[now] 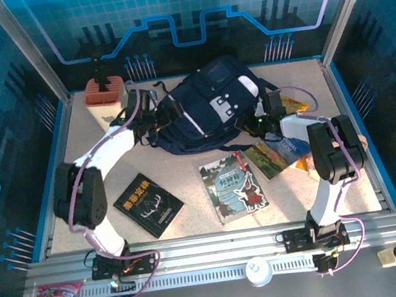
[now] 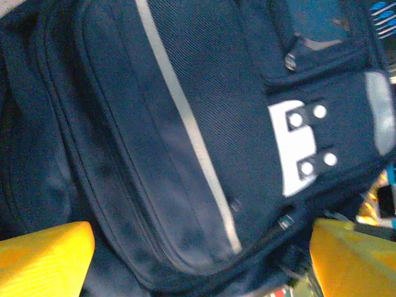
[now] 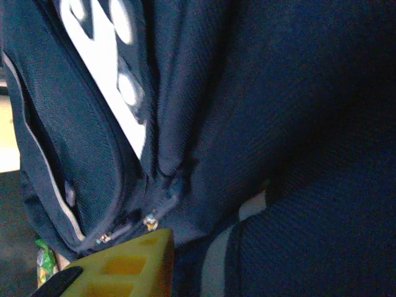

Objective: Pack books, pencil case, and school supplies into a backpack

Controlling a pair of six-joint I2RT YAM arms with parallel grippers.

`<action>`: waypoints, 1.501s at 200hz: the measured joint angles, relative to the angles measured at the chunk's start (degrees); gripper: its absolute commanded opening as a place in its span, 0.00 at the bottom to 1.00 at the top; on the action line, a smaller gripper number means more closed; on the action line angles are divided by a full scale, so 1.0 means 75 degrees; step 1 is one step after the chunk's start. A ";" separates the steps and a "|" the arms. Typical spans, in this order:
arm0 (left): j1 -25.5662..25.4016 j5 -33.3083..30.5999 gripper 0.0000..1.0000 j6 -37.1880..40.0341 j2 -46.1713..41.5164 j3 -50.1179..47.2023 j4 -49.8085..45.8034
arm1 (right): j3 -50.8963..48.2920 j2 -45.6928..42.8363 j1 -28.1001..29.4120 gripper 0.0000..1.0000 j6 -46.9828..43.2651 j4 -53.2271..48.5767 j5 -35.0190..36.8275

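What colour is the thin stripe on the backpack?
White stripe on navy backpack; clearest in the left wrist view.

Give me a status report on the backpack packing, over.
Left gripper open at the backpack; right gripper against it, jaws unclear. Black book, teal-grey book, landscape book on table, unpacked. Right arm overhangs landscape book.

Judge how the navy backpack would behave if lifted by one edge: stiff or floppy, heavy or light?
Probably floppy: the backpack lies slumped and creased, its fabric folding at the seams, so a lifted edge would likely sag. Likely light for its size, since the books lie outside it. Pushed, it would probably bunch rather than slide.
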 measured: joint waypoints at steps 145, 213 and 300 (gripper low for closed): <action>-0.3101 -0.0825 0.59 -0.0417 -0.0035 -0.1682 0.0446 | -0.0216 0.0353 0.0119 0.10 0.0941 0.1055 -0.0297; -0.3229 -0.1556 0.45 0.0434 0.0493 -0.0819 0.0527 | 0.0224 -0.0449 0.0440 0.11 0.0991 0.0321 -0.0306; -0.3229 -0.2416 0.44 0.0930 0.1008 0.0303 0.0527 | 0.1332 -0.0769 0.0551 0.11 0.0988 -0.0883 -0.0379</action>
